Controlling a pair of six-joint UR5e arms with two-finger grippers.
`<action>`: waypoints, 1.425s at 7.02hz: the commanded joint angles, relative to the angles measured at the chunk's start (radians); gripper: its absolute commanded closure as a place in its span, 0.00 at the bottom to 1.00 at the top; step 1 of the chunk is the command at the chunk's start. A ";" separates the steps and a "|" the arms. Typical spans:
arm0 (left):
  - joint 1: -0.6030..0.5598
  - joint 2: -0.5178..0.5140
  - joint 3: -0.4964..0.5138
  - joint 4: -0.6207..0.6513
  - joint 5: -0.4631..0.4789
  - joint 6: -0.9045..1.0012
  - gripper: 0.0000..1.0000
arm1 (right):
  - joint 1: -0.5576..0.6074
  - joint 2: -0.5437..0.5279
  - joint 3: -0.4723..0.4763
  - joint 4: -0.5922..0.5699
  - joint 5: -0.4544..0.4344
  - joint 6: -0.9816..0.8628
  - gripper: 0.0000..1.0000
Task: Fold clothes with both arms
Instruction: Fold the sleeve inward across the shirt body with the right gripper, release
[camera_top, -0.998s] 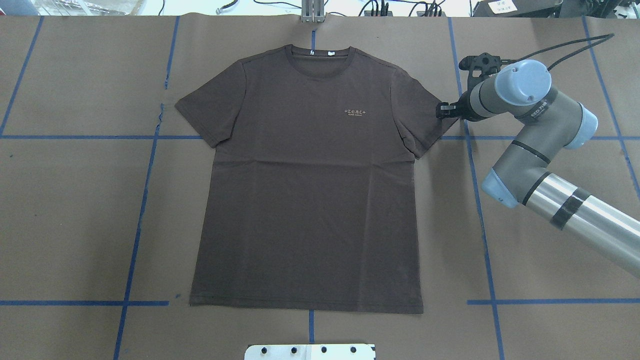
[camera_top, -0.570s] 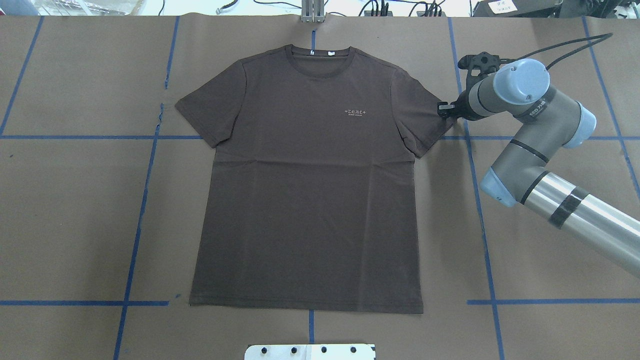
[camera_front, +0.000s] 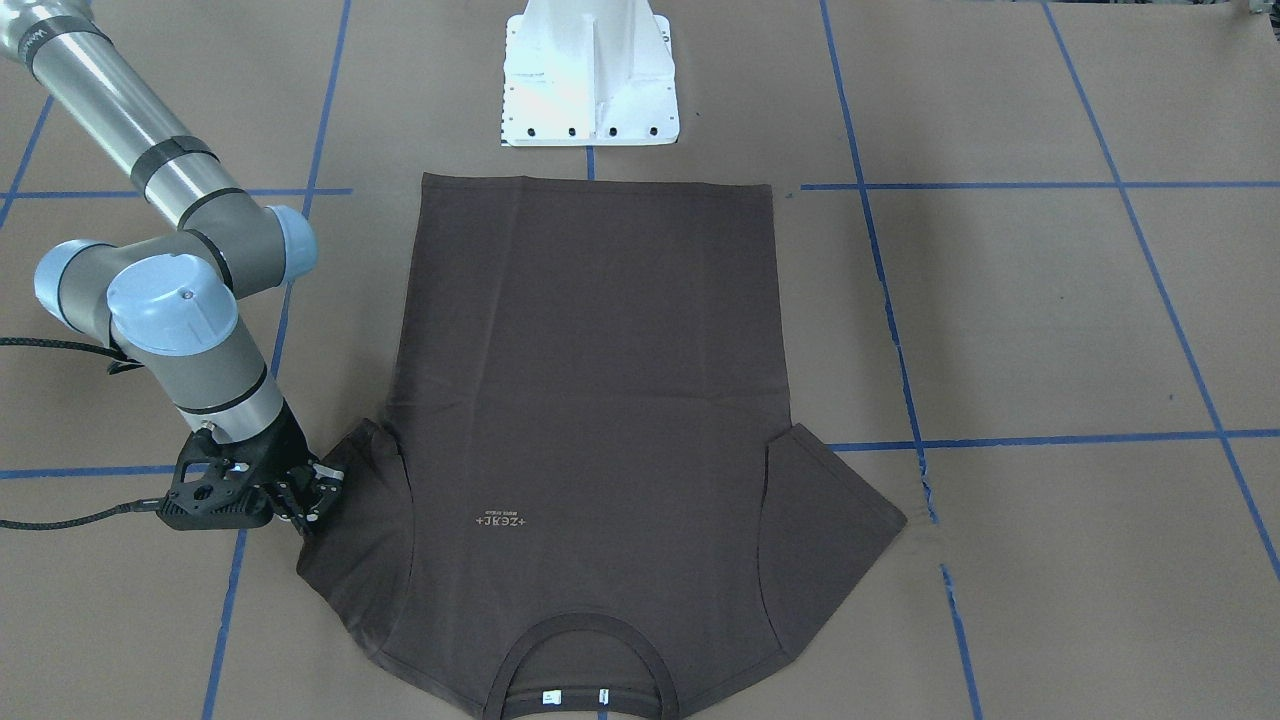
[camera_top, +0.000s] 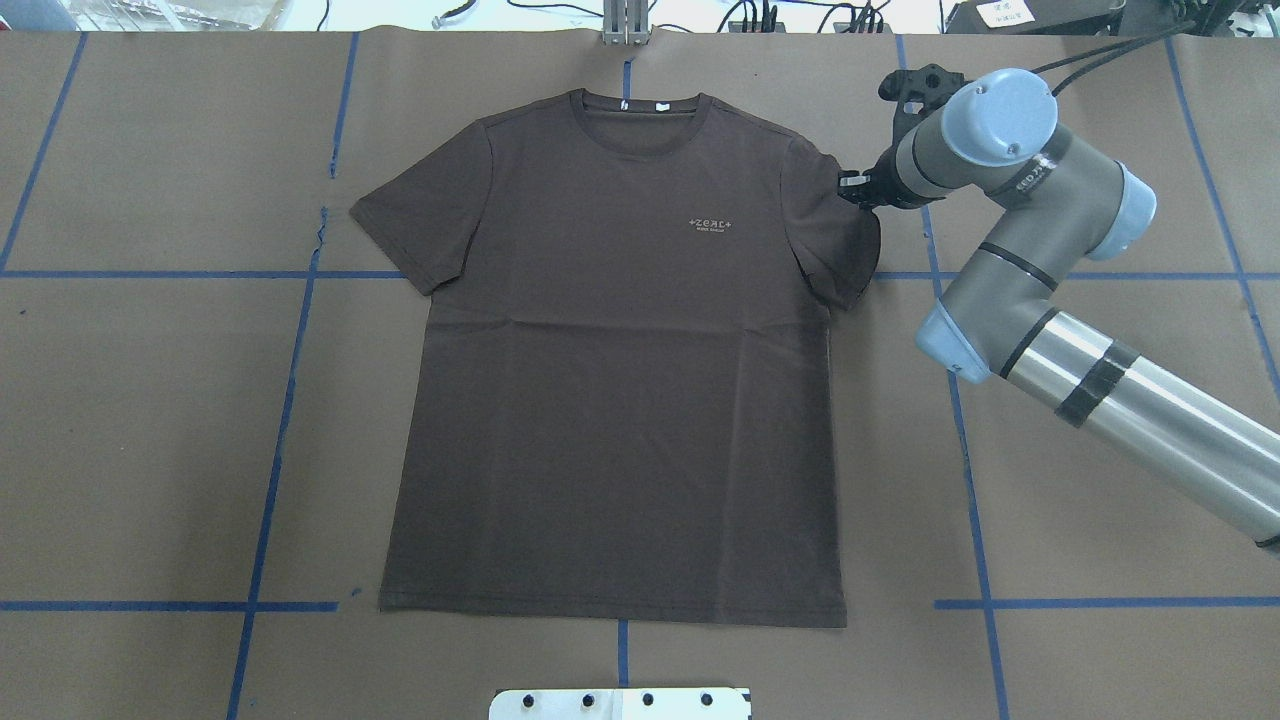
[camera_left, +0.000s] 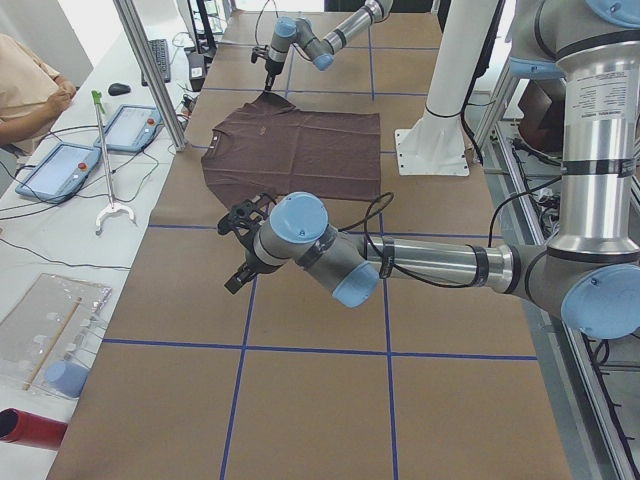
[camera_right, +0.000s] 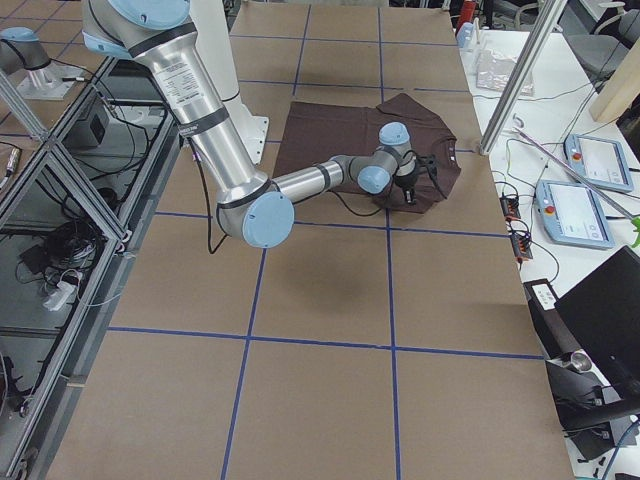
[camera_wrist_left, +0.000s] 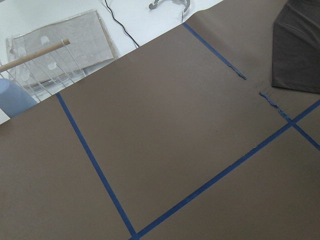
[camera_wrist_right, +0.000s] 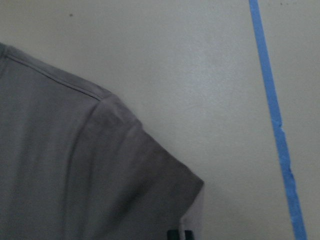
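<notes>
right gripper (camera_top: 850, 186) being kept closed on the hem of the near sleeve (camera_top: 838, 240) of the t-shirt (camera_top: 620, 400). compared with a second ago, the gripper is being carried inward, towards the chest of the garment, and the sleeve is being drawn along with it. the sleeve's tip, which was lying flat and pointed beside the fingertips, is now being rounded and bunched just under the hand. this is being read as the opening of the first fold, with the sleeve being brought over the body of the shirt. the rest of the folding is judged not yet begun.

the left gripper (camera_left: 243, 245) is being held over the bare table (camera_top: 150, 400), well apart from the shirt. whether it is open or closed cannot be told.

the t-shirt is being shown dark brown and short-sleeved, spread face up on the table and stretching away from the right gripper's fingertips. its collar (camera_top: 640, 125) is being presented on the side away from the robot, with small white labels inside it. a tiny pale print (camera_top: 715, 224) is being shown on the chest, on the half nearer the right gripper. the opposite sleeve (camera_top: 405, 235) is being left flat and untouched.
</notes>
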 joint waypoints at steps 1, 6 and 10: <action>-0.001 0.000 0.000 0.000 0.002 0.000 0.00 | -0.083 0.146 0.002 -0.147 -0.110 0.181 1.00; 0.001 -0.002 0.000 0.000 0.002 -0.003 0.00 | -0.146 0.223 -0.088 -0.143 -0.212 0.236 0.00; 0.006 -0.028 0.000 -0.093 -0.009 -0.072 0.00 | 0.042 0.148 0.033 -0.155 0.102 0.008 0.00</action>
